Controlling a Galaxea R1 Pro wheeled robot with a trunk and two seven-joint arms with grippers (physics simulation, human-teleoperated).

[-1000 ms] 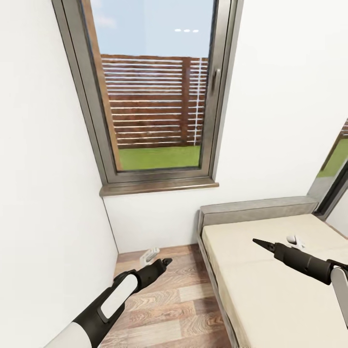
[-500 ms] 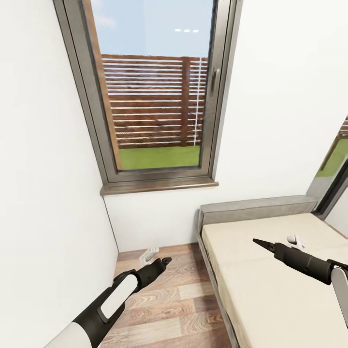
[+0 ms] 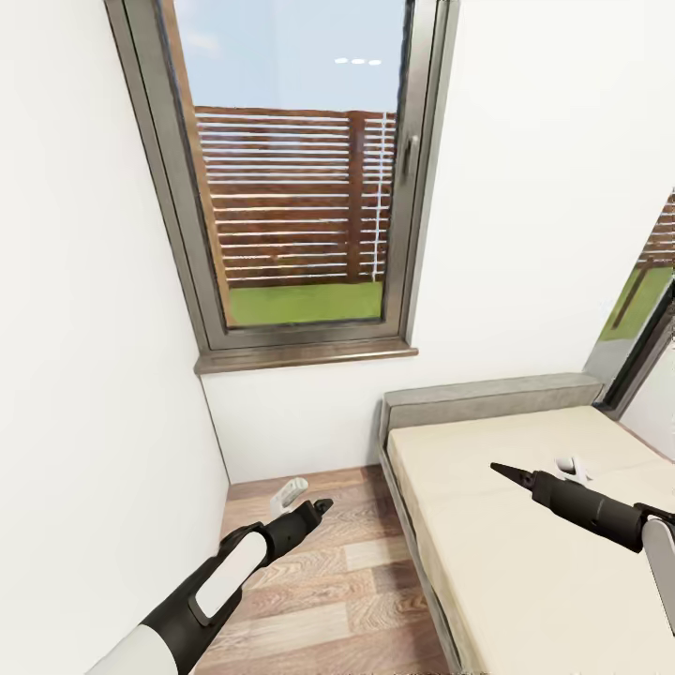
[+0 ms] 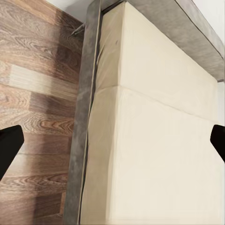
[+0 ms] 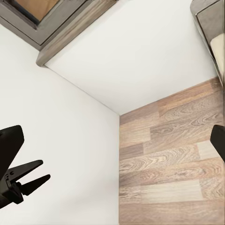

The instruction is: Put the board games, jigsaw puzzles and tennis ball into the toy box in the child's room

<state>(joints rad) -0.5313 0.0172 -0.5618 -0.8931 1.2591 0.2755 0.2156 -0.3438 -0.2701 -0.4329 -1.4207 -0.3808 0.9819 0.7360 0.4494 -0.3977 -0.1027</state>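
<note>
White walls (image 3: 525,234) enclose a corner of the child's room, where a tall dark-framed window (image 3: 300,178) with a brown sill is set above a wood-plank floor (image 3: 319,581); a slatted brown fence and a strip of green grass are seen through the glass. A second dark window frame (image 3: 647,347) is cut off at the head view's right edge. Against the window wall stands the large low bed (image 3: 506,525), with a plain beige mattress, a dark grey frame and a low grey headboard; its mattress surface is seen bare in the head view and in the left wrist view (image 4: 150,140), and no board game can be made out on the part shown. The black-and-white left arm is held over the floor, ending in the left gripper (image 3: 322,507), whose fingertips appear at opposite edges of its wrist view, spread wide with nothing between them. The right gripper (image 3: 497,468) is held over the mattress, its dark fingers likewise set wide apart and empty in the right wrist view, which looks across the floor to the wall corner. The left gripper (image 5: 28,180) also appears there.
</note>
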